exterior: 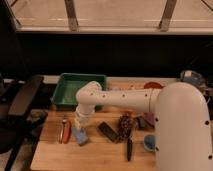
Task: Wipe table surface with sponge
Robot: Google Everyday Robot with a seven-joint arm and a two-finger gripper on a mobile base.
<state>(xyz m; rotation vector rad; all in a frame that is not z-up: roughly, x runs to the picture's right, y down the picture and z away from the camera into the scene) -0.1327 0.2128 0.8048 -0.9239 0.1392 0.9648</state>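
Observation:
The light-blue sponge (79, 135) lies on the light wooden table surface (55, 156), left of centre. My white arm reaches in from the right and bends down, so the gripper (80, 126) points straight down onto the sponge. It is shut on the sponge and presses it against the wood. The wrist hides the fingertips and the sponge's top.
A green tray (75, 91) stands behind the gripper. A red-handled tool (65, 131) lies just left of the sponge. To the right lie a dark flat block (107, 131), a brown lumpy item (124, 125), a black stick-like tool (129, 149) and a blue cup (149, 142). A black chair (20, 100) stands at the left.

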